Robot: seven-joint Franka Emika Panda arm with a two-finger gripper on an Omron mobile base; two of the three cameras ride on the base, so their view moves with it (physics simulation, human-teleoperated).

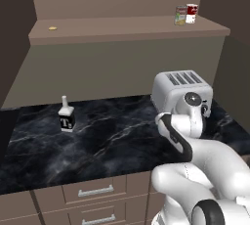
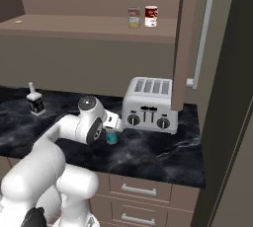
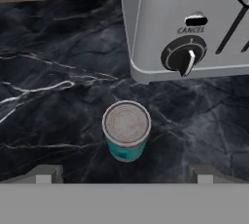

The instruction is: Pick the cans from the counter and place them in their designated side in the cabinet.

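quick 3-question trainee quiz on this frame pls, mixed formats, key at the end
1. True or false: the teal can stands upright on the counter, in front of the toaster.
2. Which cans are already on the cabinet shelf? A) a beige-yellow can and a red-and-white can B) two teal cans C) none
3. Fill in: the gripper is ____ above the teal can, holding nothing.

Key: 1 true; 2 A; 3 open
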